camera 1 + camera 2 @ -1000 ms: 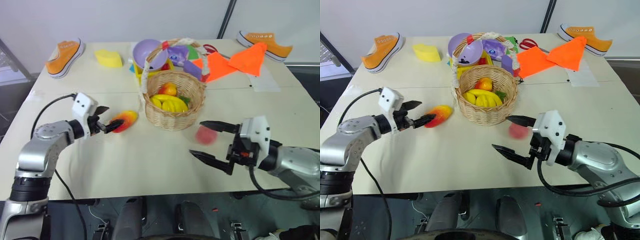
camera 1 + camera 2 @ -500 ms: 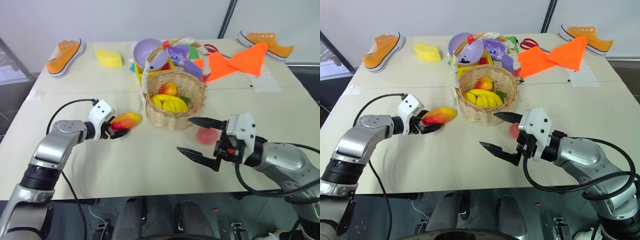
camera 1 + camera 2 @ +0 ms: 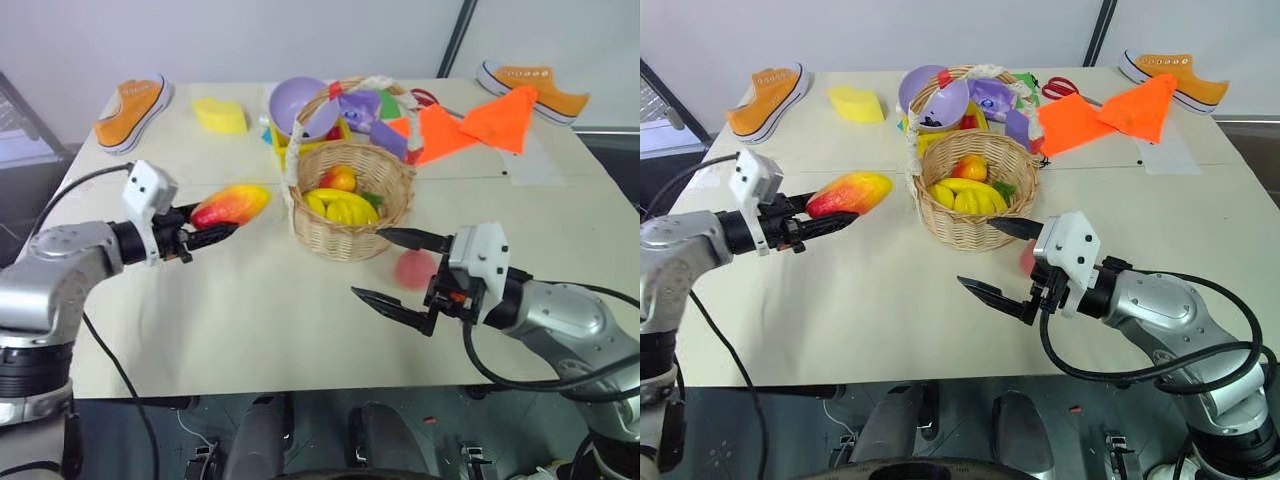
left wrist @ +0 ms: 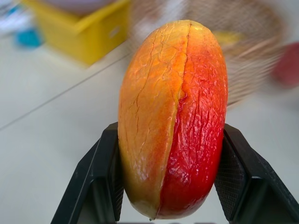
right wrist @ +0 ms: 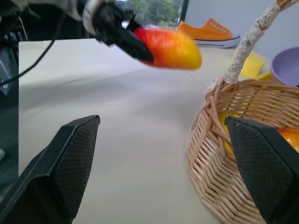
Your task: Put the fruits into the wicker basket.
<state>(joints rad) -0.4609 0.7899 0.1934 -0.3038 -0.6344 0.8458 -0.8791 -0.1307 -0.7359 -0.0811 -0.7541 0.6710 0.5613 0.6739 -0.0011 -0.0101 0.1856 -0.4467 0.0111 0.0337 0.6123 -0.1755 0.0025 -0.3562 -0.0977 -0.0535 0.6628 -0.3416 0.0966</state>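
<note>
Closest in, the right gripper (image 3: 388,268) sits wide open with nothing in it, and the peach (image 3: 411,269) is on the table (image 3: 250,320) just behind it. The left gripper (image 3: 208,236) is clamped on the mango (image 3: 230,206), up off the table, left of the wicker basket (image 3: 347,205).

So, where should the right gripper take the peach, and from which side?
Grip the peach across its round middle; any width fits, as it is ball-shaped. Come from the near side, since the wicker basket stands close behind it. The right gripper is open.
</note>
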